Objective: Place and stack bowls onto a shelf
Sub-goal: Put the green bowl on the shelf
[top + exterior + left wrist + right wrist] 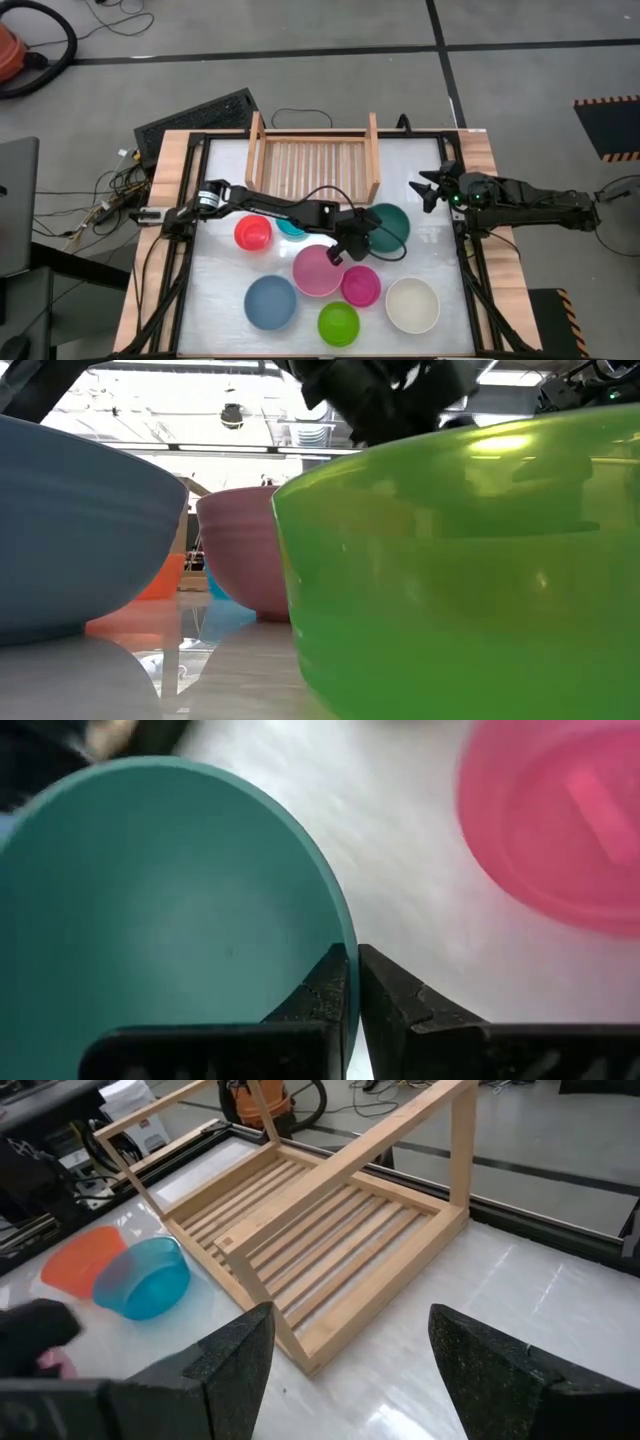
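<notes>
Dark green bowl [390, 226] near shelf [313, 160] front corner; left gripper [352, 982] pinching its rim. Right gripper [350, 1345] spread wide, beside shelf's right wall.

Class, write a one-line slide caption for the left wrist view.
Left claw shut on the rim of the dark green bowl, with a pink bowl nearby on the white table.

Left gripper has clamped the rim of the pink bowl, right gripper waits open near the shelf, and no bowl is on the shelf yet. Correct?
Not quite. The left gripper is shut on the rim of the dark green bowl, not the pink bowl, as the left wrist view shows. The rest holds: the right gripper waits open near the shelf, which holds no bowl.
</notes>
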Tool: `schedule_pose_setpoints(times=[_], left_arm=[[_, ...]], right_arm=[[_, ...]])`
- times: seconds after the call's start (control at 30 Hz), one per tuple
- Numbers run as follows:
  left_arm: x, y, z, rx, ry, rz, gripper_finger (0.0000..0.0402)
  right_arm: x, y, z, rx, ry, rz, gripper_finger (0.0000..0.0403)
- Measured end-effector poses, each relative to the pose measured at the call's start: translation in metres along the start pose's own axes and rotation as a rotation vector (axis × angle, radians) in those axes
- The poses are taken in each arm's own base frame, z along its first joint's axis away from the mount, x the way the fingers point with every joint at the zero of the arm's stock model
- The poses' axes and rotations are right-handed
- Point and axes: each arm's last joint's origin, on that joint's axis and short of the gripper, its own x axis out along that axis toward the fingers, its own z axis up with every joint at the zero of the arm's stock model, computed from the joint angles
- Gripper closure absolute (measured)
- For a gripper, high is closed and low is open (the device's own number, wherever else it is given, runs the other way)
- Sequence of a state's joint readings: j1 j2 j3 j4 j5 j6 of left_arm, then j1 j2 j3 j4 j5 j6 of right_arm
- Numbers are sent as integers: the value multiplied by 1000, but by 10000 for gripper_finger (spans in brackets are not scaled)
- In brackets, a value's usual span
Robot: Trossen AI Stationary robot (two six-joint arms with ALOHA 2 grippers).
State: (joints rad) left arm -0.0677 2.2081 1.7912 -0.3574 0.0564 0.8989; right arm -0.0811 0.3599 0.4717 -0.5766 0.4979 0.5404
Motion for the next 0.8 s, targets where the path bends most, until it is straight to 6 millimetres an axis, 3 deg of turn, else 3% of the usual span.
schedule_pose_setpoints(times=[0.2,0.37,0.57,0.8], left_arm=[[-17,25,17,-15,-57,74,401],[-39,43,25,-51,4,81,401],[-68,61,33,-70,43,65,401],[-106,83,42,-139,158,201,401]], right_arm=[[0,0,0,9,0,-1,110],[0,0,0,9,-4,-10,110],[-5,-7,4,26,-128,-164,110],[-40,-22,27,145,-375,-328,110]])
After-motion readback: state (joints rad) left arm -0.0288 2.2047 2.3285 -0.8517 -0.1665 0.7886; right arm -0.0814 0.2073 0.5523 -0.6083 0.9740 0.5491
